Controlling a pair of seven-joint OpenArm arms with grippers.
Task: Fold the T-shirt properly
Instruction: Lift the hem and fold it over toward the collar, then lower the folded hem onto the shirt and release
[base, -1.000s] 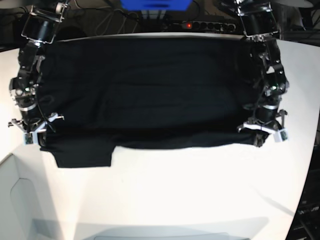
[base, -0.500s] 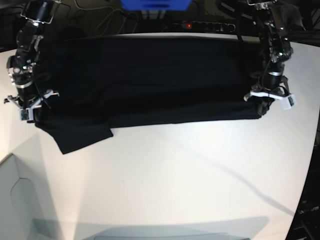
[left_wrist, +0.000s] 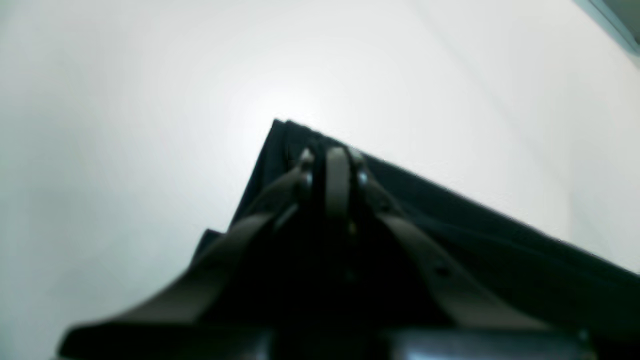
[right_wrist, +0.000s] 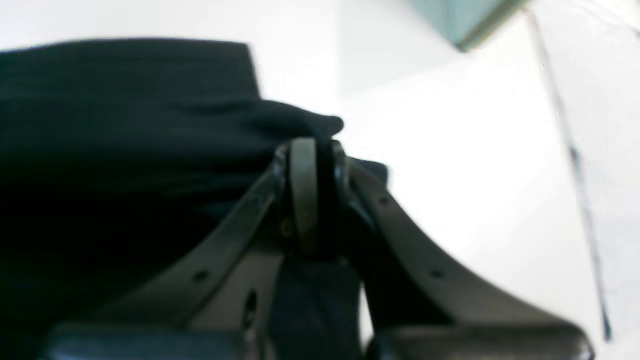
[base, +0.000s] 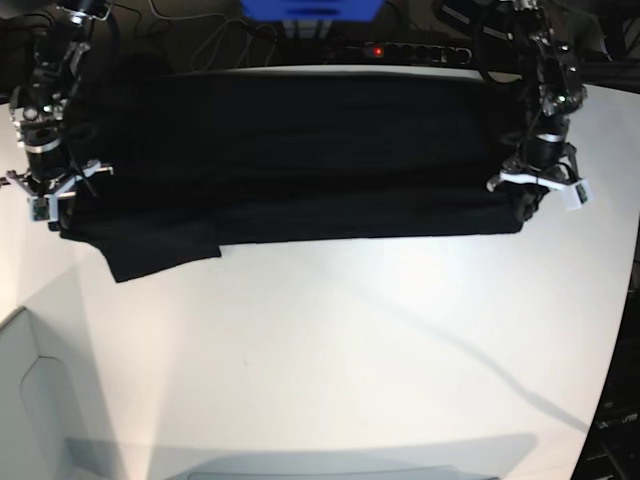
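Black T-shirt spread as wide folded band along far edge of white worktop, base view. Plain side up; no print or label seen. One sleeve flap sticking out toward near side at band's left end, hanging down. Near hem roughly straight, running left to right across the worktop.

Left gripper at band's right end, near corner of the cloth, by worktop's right edge. Right gripper at band's left end, by left edge. Both holding the fabric up off the worktop. Blue box and power strip w/ red light behind far edge.

Left wrist view: left gripper fingers pressed together, narrow, pinching corner of T-shirt. Layered hem edges visible at corner, stacked. Cloth runs off to lower right; bare worktop beyond.

Right wrist view: right gripper likewise narrow, clamped on bunched edge of T-shirt. Small rounded fold of cloth poking out just past fingertips. Fabric fills left half, blurred; worktop bright on right.
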